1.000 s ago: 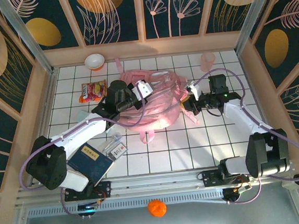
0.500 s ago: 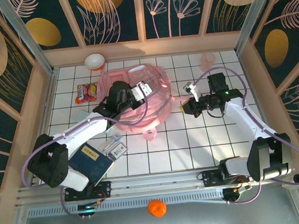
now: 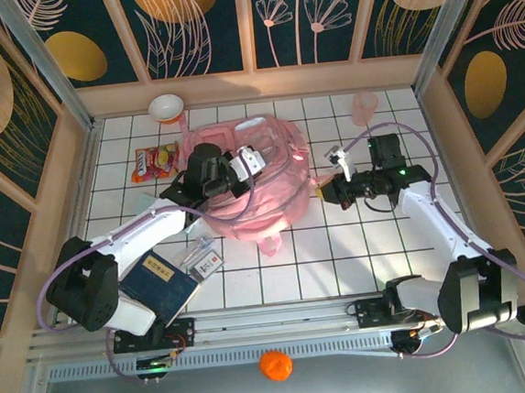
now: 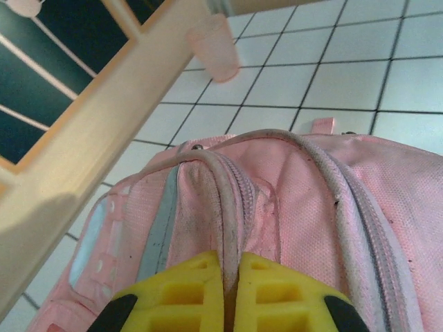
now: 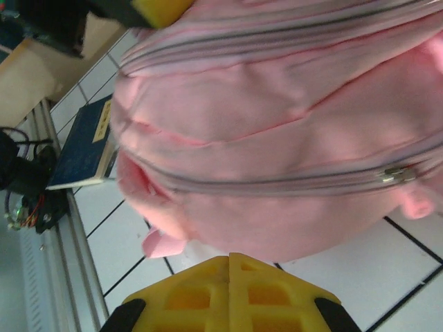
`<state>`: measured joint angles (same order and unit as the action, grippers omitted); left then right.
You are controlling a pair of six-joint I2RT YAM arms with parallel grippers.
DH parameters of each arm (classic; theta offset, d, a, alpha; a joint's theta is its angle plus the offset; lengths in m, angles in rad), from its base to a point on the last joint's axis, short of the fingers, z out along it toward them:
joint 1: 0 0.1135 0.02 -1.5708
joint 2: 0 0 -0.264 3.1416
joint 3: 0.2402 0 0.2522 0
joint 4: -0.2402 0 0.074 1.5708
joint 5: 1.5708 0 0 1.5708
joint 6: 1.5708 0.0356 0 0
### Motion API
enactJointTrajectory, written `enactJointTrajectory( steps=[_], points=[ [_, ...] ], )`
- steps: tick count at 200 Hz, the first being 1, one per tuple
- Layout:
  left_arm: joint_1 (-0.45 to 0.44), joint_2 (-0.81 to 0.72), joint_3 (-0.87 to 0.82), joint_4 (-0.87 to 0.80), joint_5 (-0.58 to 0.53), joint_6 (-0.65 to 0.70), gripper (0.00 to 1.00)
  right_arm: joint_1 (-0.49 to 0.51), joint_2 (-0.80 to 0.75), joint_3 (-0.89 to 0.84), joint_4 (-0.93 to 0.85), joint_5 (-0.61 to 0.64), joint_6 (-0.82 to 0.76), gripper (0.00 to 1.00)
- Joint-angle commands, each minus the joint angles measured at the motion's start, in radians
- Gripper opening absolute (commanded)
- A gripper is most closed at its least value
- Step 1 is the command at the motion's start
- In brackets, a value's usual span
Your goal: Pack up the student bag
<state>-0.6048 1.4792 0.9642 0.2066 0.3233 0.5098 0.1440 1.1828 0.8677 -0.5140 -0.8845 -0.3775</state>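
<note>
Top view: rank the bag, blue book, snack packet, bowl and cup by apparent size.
1. bag
2. blue book, though an arm covers part of it
3. snack packet
4. bowl and cup: too alike to rank

At the bottom edge of the left wrist view we lose the yellow fingers (image 4: pixel 183 294) of the left gripper (image 4: pixel 229 261), and the large soft pink fabric backpack (image 4: pixel 311 207) runs off right and below. Centre left in the right wrist view, that backpack covers the right edge of the flat dark blue book (image 5: pixel 79 152), whose yellow label (image 5: pixel 104 121) we cannot read.
</note>
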Motion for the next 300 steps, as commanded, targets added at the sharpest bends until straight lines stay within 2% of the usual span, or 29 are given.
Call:
enactJointTrajectory(
  steps=[1,15,34,50,74,98,124,139,158,194,231,278,300],
  points=[
    [0.040,-0.080,-0.014,0.194,0.230,-0.056,0.00,-0.069,-0.046,-0.058,0.079,-0.028,0.058,0.00],
    [0.052,-0.090,-0.021,0.192,0.282,-0.050,0.00,-0.096,-0.056,-0.089,0.096,0.002,0.063,0.01],
    [0.060,-0.095,-0.022,0.188,0.342,-0.038,0.00,-0.098,-0.057,-0.131,0.102,0.083,0.009,0.36],
    [0.066,-0.096,-0.015,0.188,0.387,-0.034,0.00,-0.090,-0.045,-0.154,0.112,0.081,-0.082,0.47],
    [0.070,-0.093,0.002,0.178,0.426,-0.029,0.00,-0.053,-0.028,-0.163,0.150,0.029,-0.193,0.52],
    [0.072,-0.089,0.002,0.168,0.446,-0.023,0.00,-0.002,0.010,-0.144,0.181,0.047,-0.255,0.52],
    [0.071,-0.088,0.002,0.163,0.464,-0.024,0.00,0.005,0.074,-0.104,0.177,0.055,-0.321,0.53],
    [0.072,-0.087,0.003,0.164,0.466,-0.023,0.00,0.012,0.110,-0.075,0.145,0.030,-0.354,0.51],
    [0.071,-0.092,0.002,0.165,0.449,-0.021,0.00,0.018,0.141,-0.051,0.091,0.004,-0.390,0.44],
    [0.071,-0.095,0.001,0.193,0.422,-0.032,0.00,0.019,0.128,-0.077,0.097,-0.061,-0.368,0.32],
    [0.071,-0.093,-0.004,0.219,0.419,-0.047,0.00,0.020,0.120,-0.084,0.088,-0.141,-0.342,0.30],
    [0.072,-0.093,-0.015,0.234,0.378,-0.050,0.00,0.019,0.103,-0.085,0.068,-0.124,-0.319,0.05],
    [0.071,-0.096,-0.027,0.249,0.327,-0.058,0.00,0.017,0.089,-0.085,0.074,-0.119,-0.292,0.00]
  ],
)
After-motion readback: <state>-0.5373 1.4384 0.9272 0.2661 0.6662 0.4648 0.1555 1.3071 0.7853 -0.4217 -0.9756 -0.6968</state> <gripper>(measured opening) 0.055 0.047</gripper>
